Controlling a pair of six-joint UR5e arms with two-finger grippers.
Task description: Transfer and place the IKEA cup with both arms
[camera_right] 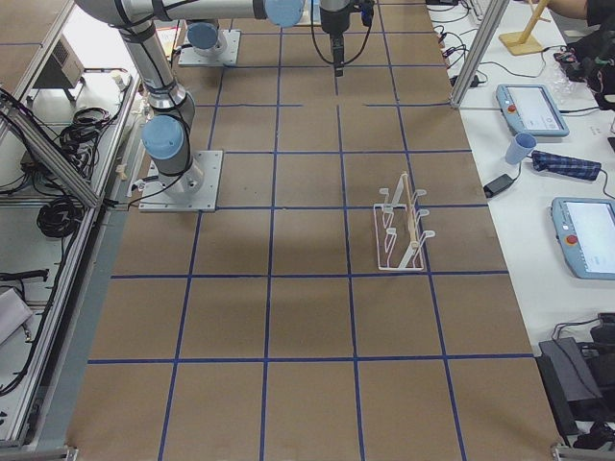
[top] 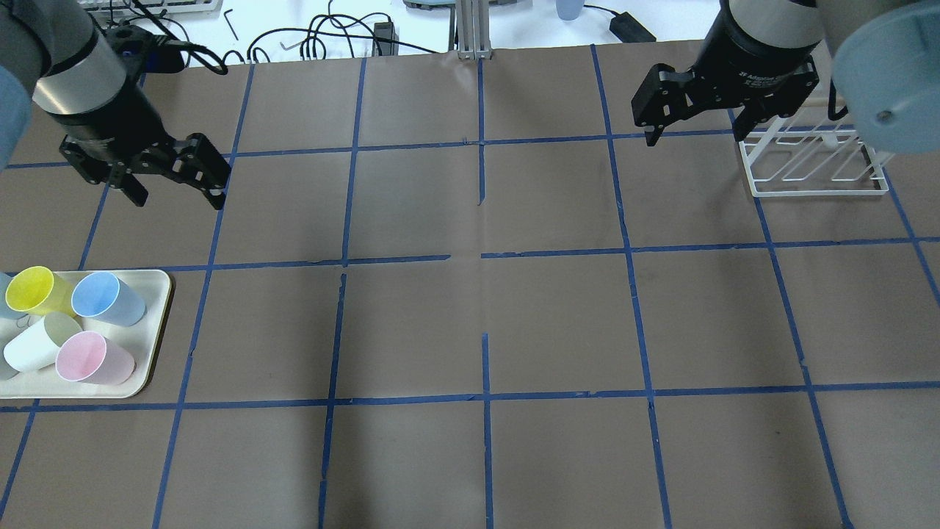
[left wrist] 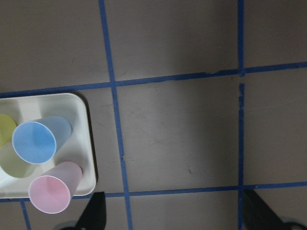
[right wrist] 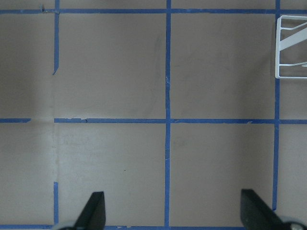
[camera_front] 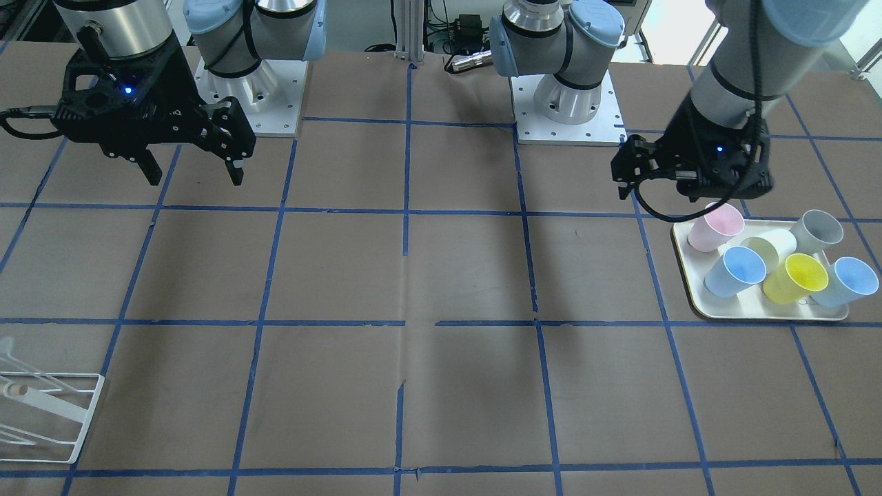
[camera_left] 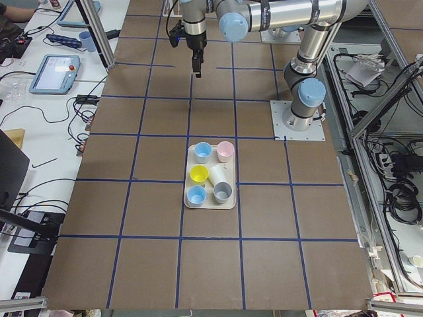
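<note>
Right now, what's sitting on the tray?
Six cups on the tray: the IKEA cup, on its side mid-tray; pink cup, yellow cup, grey cup and two blue cups, upright. The tray floor beneath them is covered.

Brown tabletop, blue tape grid, white bench alongside.

Bright, even overhead light; soft shadows on the brown table; wrist views dimmer, slightly soft
</note>
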